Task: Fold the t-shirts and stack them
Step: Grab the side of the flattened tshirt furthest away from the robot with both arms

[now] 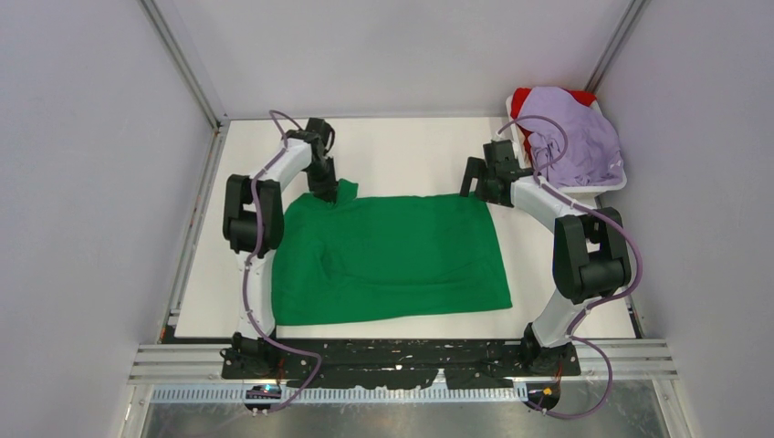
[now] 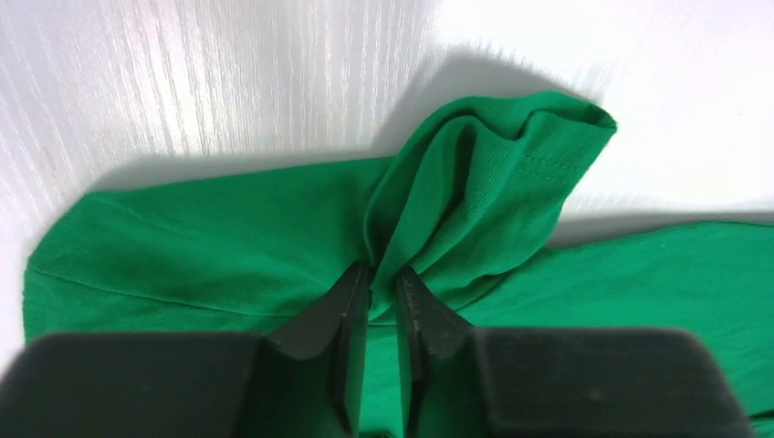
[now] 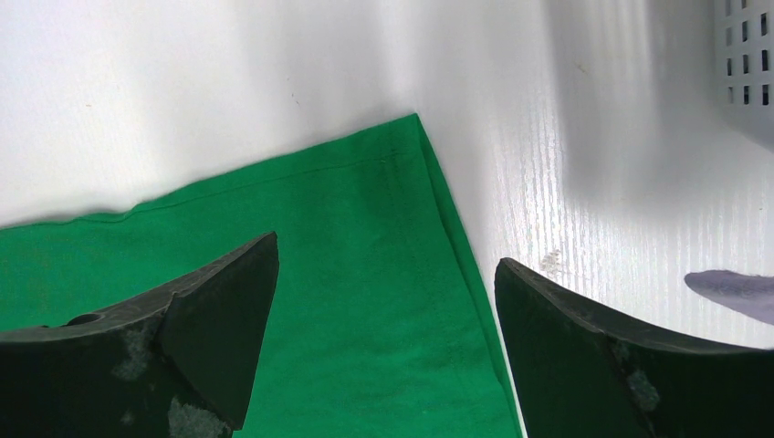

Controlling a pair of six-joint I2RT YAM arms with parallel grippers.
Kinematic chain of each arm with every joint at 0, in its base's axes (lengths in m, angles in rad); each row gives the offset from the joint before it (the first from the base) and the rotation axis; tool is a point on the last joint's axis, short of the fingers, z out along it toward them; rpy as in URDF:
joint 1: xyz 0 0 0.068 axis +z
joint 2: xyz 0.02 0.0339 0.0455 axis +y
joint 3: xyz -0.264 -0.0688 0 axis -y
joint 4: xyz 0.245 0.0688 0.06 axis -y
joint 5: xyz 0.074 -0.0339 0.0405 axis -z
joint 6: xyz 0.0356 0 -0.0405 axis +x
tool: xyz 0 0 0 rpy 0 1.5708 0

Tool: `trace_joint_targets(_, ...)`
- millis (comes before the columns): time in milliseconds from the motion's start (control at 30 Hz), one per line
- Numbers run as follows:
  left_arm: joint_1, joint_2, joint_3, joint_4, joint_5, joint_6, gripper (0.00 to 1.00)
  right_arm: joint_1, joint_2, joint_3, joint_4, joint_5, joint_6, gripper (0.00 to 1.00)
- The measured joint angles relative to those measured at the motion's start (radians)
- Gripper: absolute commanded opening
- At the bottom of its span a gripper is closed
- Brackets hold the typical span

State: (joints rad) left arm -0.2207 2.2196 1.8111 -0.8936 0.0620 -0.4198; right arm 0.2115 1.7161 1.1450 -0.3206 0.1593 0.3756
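Top external view: the green t-shirt (image 1: 392,260) lay flat on the table (image 1: 411,146), long axis running left to right. My left gripper (image 2: 381,272) was nearly closed, pinching the raised sleeve (image 2: 493,173) at the shirt's far-left corner. The right gripper (image 3: 387,251) hung wide open and empty over the far-right corner, with the tray (image 1: 598,189) just to its right.

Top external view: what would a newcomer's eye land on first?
The bright green t-shirt spread across the middle of the table, its far-left sleeve bunched in the left end effector. The right end effector hangs open over the far-right corner. Beyond it, a lavender t-shirt heaps over a red one in the white tray.
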Motion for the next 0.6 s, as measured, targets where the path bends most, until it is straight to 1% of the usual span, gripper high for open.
trace_joint_targets(33,-0.002,0.004,0.01,-0.005,-0.001,0.0,0.14,0.0,0.0,-0.002,0.002,0.0,0.0,0.96)
trace_joint_targets(133,-0.002,0.011,0.023,-0.009,-0.004,-0.002,0.0,-0.007,0.0,-0.011,0.008,0.0,0.0,0.95)
trace_joint_targets(433,-0.005,0.011,0.036,-0.032,-0.018,0.014,0.0,-0.028,0.0,-0.026,0.013,0.0,-0.006,0.95)
trace_joint_targets(600,-0.007,0.011,0.087,-0.037,-0.086,0.051,0.0,-0.031,0.002,-0.011,0.012,-0.003,-0.011,0.95)
